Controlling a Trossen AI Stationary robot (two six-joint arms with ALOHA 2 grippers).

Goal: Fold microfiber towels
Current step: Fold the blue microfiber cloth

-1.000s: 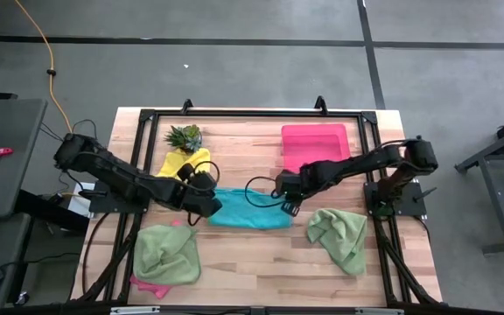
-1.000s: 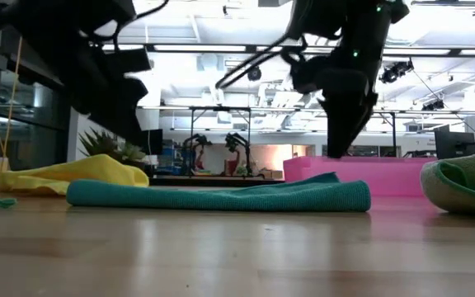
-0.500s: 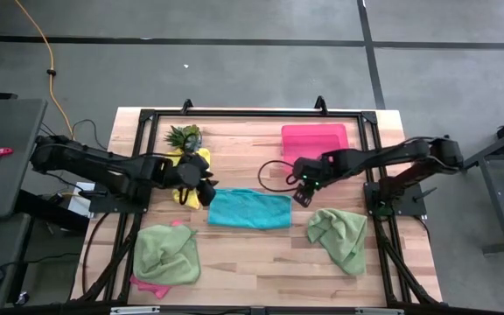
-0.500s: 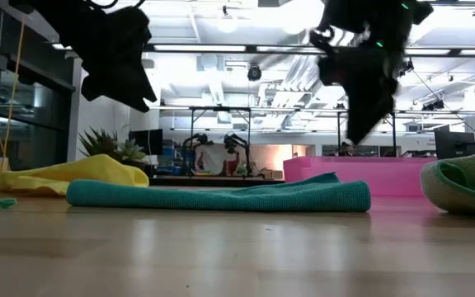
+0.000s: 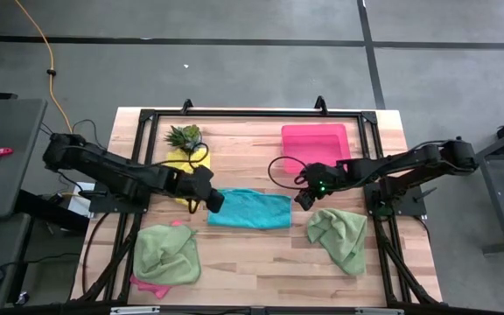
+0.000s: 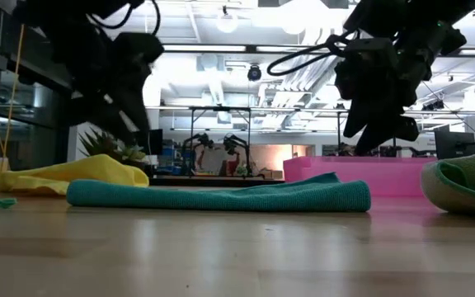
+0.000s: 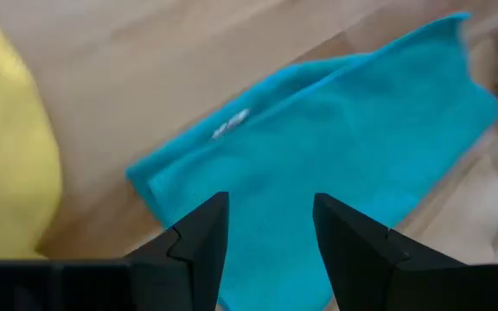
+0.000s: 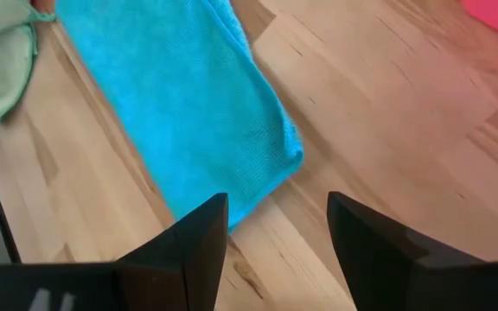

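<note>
The teal microfiber towel [image 5: 250,208] lies folded and flat on the table's middle [image 6: 221,196]. My left gripper [image 5: 213,199] hovers open over its left end [image 7: 271,233], touching nothing. My right gripper [image 5: 304,198] hovers open just off its right end, above a towel corner and bare wood [image 8: 277,231]. The yellow towel [image 5: 182,162] lies crumpled at the far left, partly under my left arm. One light green towel [image 5: 166,254] lies bunched on a pink towel [image 5: 145,285] at the near left. Another light green towel [image 5: 339,234] is bunched at the near right.
A pink tray [image 5: 315,143] stands at the far right, and a small spiky plant [image 5: 185,136] stands at the far left beside the yellow towel. A black frame [image 5: 261,114] runs around the tabletop. Bare wood lies between the teal towel and the near edge.
My right gripper has drawn back from the teal towel's right end toward the table's right edge. My left gripper swung out over the yellow towel, then came back to the teal towel's left end, rolling as it went. The teal towel has stayed flat in place.
</note>
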